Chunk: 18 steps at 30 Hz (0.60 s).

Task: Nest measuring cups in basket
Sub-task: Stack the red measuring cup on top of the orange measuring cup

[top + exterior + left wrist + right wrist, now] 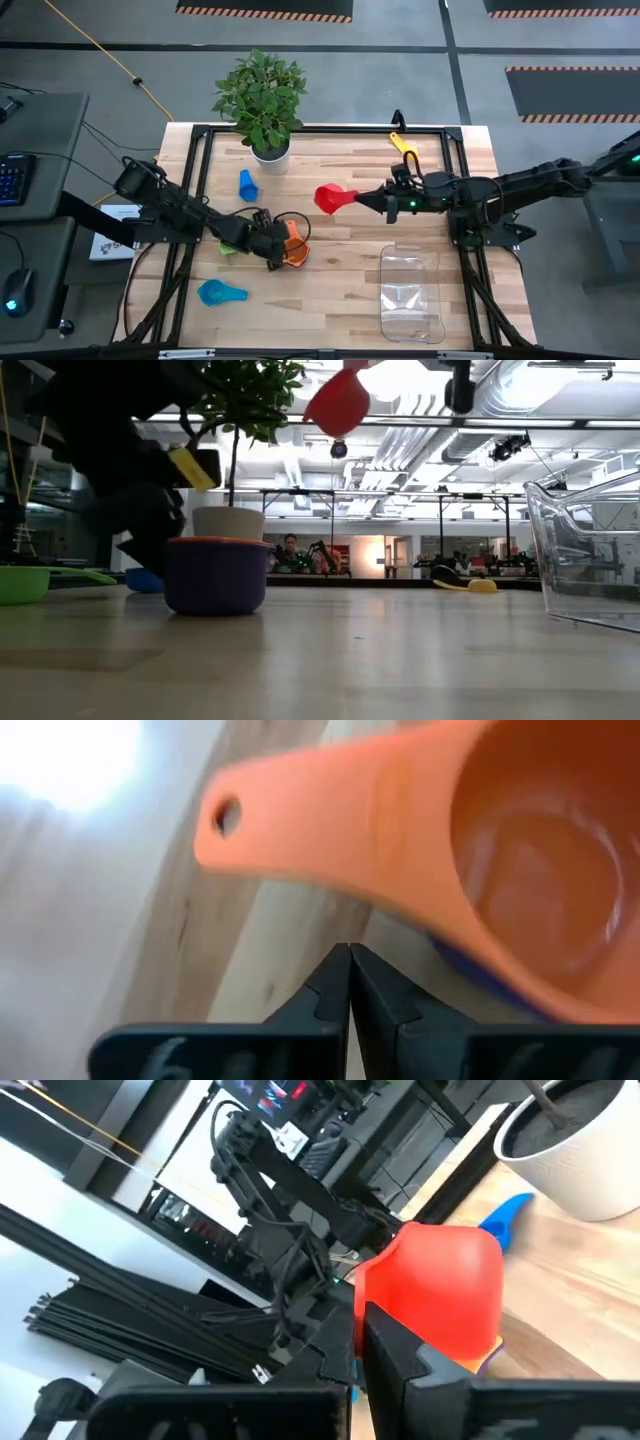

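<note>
Above the middle of the pale wooden table (pixel 340 270), right gripper (pixel 366 200) clamped shut on the flat handle of a red plastic measuring cup (pixel 328 197), lifted clear of the boards and well short of the basket. Near the front right corner, clear transparent plastic rectangular basket (pixel 411 297), standing alone. Left of centre, left gripper (pixel 274 243) low at the table with fingers pressed fully together, gripping nothing, tips just beside the handle of an orange plastic measuring cup (pixel 480 850) nested inside a dark blue cup (pixel 214 574). Beside that arm, a green cup (pixel 22 582); toward the front, a light blue scoop (pixel 221 293); near the white plant pot (pixel 271 155), another blue scoop (pixel 247 185). By the far edge, a yellow scoop (pixel 403 146).
</note>
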Motion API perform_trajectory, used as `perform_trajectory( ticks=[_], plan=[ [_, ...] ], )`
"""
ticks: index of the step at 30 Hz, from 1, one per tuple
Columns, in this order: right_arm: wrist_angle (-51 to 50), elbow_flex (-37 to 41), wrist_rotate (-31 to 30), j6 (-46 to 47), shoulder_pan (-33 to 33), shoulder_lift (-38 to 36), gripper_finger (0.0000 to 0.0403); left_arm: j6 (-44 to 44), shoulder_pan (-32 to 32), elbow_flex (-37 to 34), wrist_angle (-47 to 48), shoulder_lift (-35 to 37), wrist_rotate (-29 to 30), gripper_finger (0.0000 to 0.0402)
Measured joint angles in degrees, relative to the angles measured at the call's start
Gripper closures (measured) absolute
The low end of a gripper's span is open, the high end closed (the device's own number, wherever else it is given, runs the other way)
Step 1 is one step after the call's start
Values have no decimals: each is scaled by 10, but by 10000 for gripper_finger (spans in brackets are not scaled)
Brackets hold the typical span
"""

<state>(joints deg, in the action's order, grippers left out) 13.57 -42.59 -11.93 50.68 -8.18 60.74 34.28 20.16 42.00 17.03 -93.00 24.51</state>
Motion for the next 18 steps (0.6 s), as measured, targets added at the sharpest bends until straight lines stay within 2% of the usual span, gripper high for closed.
perform_trajectory(
  ticks=[8, 14, 18],
  plan=[
    [-28, 0, -16, -2, -6, 0, 403, -13, 10, 0, -69, 3, -73, 402],
    [-84, 0, -16, 26, -6, 2, 403, 43, 35, -1, -84, 7, -80, 402],
    [-131, 0, -10, 61, -6, 14, 403, 36, 54, -1, -139, 7, -95, 401]
  ],
)
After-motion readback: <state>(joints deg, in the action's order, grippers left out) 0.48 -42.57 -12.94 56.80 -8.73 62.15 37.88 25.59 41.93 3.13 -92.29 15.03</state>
